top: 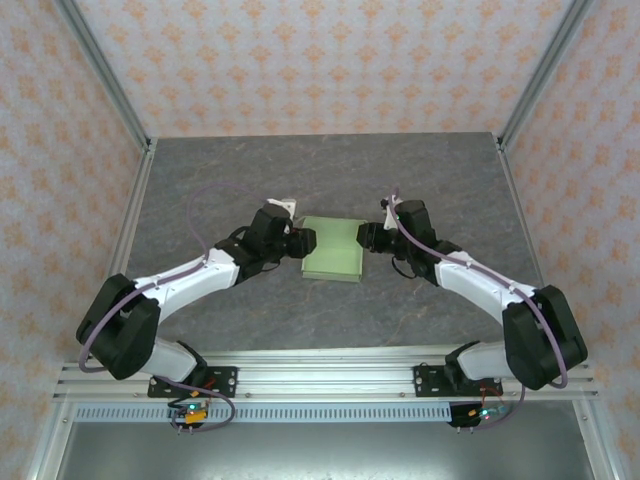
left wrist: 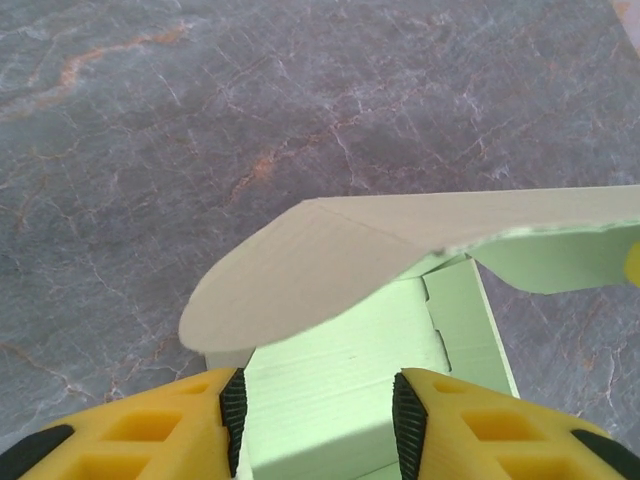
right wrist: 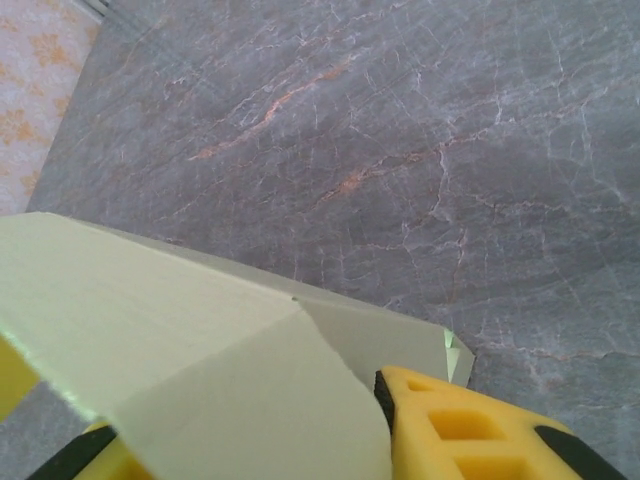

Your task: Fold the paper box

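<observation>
Pale yellow-green, thin-card paper box [top: 332, 249] near the middle of the grey marbled bench [top: 250, 180], well apart from all four edges. It was partly formed, and a rounded scalloped flap [left wrist: 300, 280] stood up and curled over its left end.

The left gripper [top: 303, 243] met the paper box at its left end and the right gripper [top: 367, 238] at its right end, both arms reaching in from the near edge. In the left wrist view the black pads [left wrist: 233, 405] stood part-way apart with a card panel filling the gap between them; whether they pressed the card could not be told. In the right wrist view a flap hid most of the jaws, and one yellow finger [right wrist: 470, 430] showed beside the card, so neither their spread nor any hold could be told.

Judged step: pinching both ends so that the flaps could be turned in. Done well, this would call for light, even pressure from both sides, with the pads near the creases rather than mid-panel, since thin card was likely to buckle or skid on the smooth surface. The raised flap would need leading inward, not crushing.

Room: bare bench lay open toward the far edge and both side edges, and the metal frame posts [top: 110, 80] at the far corners were well apart from the work
</observation>
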Controlling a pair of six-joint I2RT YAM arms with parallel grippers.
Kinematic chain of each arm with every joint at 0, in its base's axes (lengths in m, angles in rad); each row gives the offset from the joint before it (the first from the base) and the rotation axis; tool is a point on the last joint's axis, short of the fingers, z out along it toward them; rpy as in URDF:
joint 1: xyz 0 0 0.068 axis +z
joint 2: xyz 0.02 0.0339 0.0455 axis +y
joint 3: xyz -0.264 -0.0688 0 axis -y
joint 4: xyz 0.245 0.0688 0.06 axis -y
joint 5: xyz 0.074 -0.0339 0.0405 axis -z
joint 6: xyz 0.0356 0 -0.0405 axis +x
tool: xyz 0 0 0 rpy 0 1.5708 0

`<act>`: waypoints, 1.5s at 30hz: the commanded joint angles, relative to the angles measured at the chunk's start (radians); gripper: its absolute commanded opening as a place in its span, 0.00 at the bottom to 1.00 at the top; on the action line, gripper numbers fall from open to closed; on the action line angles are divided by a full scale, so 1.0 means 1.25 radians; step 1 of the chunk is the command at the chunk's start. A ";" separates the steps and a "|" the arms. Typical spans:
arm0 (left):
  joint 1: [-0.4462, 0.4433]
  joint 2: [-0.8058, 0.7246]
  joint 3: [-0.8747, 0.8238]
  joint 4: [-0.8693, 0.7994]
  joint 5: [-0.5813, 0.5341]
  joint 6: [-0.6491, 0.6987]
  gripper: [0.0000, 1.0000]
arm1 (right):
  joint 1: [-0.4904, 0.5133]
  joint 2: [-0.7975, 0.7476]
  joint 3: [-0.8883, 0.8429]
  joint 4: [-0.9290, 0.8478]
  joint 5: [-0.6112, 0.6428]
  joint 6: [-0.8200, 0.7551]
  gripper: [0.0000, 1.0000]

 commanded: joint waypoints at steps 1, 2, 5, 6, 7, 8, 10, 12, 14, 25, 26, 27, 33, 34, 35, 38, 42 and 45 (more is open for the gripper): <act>-0.016 0.010 0.011 0.028 0.004 -0.003 0.44 | 0.007 0.015 -0.019 0.051 0.005 0.058 0.32; -0.017 0.013 0.011 0.028 0.006 -0.004 0.44 | 0.009 0.014 -0.021 0.054 0.006 0.066 0.31; -0.017 0.018 0.011 0.023 0.020 -0.014 0.44 | 0.011 0.015 -0.035 0.065 0.018 0.094 0.30; -0.018 0.017 0.005 0.026 0.022 -0.019 0.44 | 0.010 0.015 -0.039 0.069 0.017 0.101 0.29; -0.018 0.017 -0.005 0.034 0.024 -0.024 0.44 | 0.010 0.014 -0.044 0.072 0.016 0.107 0.29; -0.018 0.016 -0.012 0.042 0.024 -0.030 0.44 | 0.012 0.011 -0.050 0.077 0.014 0.112 0.28; -0.019 0.017 -0.023 0.049 0.027 -0.041 0.44 | 0.012 0.002 -0.070 0.092 0.013 0.128 0.28; -0.020 0.016 -0.033 0.051 0.034 -0.047 0.44 | 0.013 -0.010 -0.089 0.102 0.013 0.134 0.28; -0.024 0.013 -0.048 0.065 0.039 -0.047 0.44 | 0.012 -0.022 -0.100 0.095 0.017 0.130 0.28; -0.041 0.047 -0.095 0.099 0.050 -0.087 0.44 | 0.012 -0.049 -0.169 0.112 0.022 0.142 0.28; -0.041 0.043 -0.092 0.091 0.053 -0.084 0.44 | 0.012 -0.054 -0.172 0.112 0.022 0.142 0.28; -0.041 0.031 -0.090 0.079 0.048 -0.076 0.45 | 0.012 -0.061 -0.171 0.109 0.022 0.142 0.28; -0.040 -0.092 -0.034 -0.057 -0.114 0.018 0.66 | 0.012 -0.120 -0.128 -0.003 0.053 0.074 0.42; -0.040 -0.105 -0.024 -0.068 -0.128 0.036 0.70 | 0.012 -0.138 -0.121 -0.022 0.066 0.051 0.45; -0.040 -0.110 -0.016 -0.075 -0.141 0.046 0.72 | 0.012 -0.149 -0.113 -0.038 0.078 0.034 0.47; -0.040 -0.106 -0.012 -0.067 -0.173 0.056 0.74 | 0.012 -0.147 -0.082 -0.069 0.097 -0.014 0.49; -0.040 -0.055 -0.005 -0.024 -0.148 0.049 0.74 | 0.012 -0.099 -0.048 -0.071 0.097 -0.037 0.50; -0.040 -0.020 0.014 -0.014 -0.148 0.058 0.72 | 0.012 -0.052 -0.016 -0.070 0.090 -0.046 0.50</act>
